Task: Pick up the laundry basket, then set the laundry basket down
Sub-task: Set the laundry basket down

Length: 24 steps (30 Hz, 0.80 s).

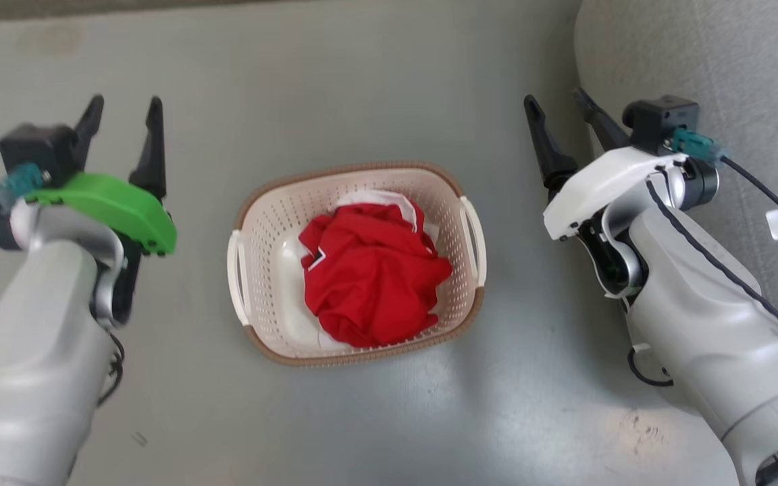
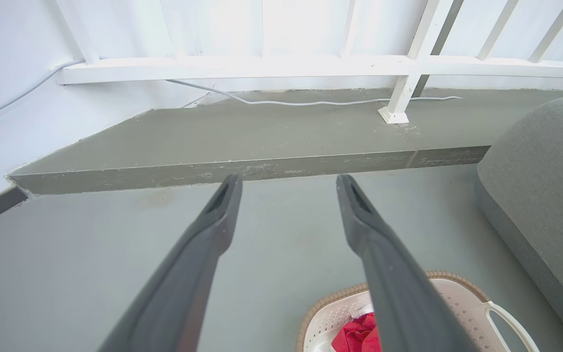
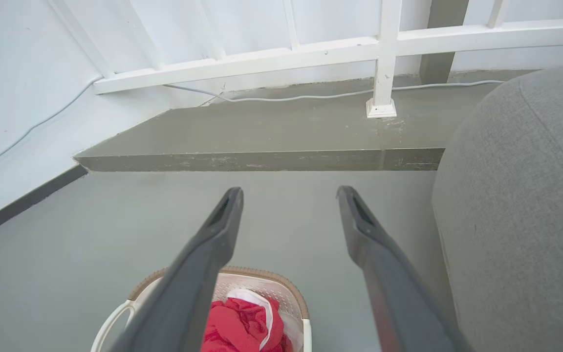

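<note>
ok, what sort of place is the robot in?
Likely a domestic balcony or laundry corner: grey floor with a raised step under a white railing, a grey upholstered seat, and the laundry basket holding red clothing.

This looks to me like a home, some balcony-like corner of a living space. The floor (image 1: 362,81) under me is plain grey paint, rising in a low concrete step (image 2: 262,127) to a white railing (image 2: 262,67), with a loose white cable (image 2: 311,103) trailing along its foot. A grey upholstered seat (image 1: 699,61) — sofa or pouffe, I cannot tell which — bulges in at my right, and a laundry basket (image 1: 264,229) holding a crumpled red garment (image 1: 372,277) sits on the floor before me.
</note>
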### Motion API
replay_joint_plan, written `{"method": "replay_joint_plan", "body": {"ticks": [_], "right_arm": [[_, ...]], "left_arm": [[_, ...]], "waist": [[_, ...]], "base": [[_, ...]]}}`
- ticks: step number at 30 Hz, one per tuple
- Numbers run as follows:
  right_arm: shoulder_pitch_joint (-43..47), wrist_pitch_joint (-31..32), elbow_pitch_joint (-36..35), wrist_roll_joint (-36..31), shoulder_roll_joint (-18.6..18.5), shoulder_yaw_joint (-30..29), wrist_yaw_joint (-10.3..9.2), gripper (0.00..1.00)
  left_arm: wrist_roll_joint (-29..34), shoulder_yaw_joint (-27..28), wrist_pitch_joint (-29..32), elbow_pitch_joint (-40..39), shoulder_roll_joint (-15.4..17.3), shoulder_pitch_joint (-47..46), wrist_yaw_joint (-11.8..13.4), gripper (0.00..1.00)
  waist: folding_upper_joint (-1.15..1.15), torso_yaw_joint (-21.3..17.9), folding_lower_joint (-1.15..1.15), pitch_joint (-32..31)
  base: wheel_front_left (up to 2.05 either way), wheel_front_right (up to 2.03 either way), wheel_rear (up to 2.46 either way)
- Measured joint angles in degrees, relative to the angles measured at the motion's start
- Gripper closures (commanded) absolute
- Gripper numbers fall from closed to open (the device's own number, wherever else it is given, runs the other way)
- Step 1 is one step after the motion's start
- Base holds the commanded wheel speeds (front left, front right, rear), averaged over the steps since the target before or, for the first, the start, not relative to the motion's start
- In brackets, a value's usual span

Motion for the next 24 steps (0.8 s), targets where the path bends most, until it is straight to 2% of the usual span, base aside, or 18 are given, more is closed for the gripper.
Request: {"method": "replay_joint_plan", "body": {"ticks": [9, 24], "right_arm": [[6.9, 0.0, -9.1, -3.7, -0.8, -4.2, -2.47, 0.00], [19.5, 0.0, -20.6, -7.7, -3.0, -9.7, -4.52, 0.00]], "left_arm": [[3.7, 2.2, 0.0, -10.3, 0.5, 9.1, 4.9, 0.00], [7.2, 3.4, 0.0, -23.9, 0.8, 23.7, 6.7, 0.00]], "waist": [[0.00, -0.2, 0.00, -5.7], [0.00, -0.5, 0.00, -14.0]], "base": [[0.00, 0.00, 0.00], [0.00, 0.00, 0.00]]}}
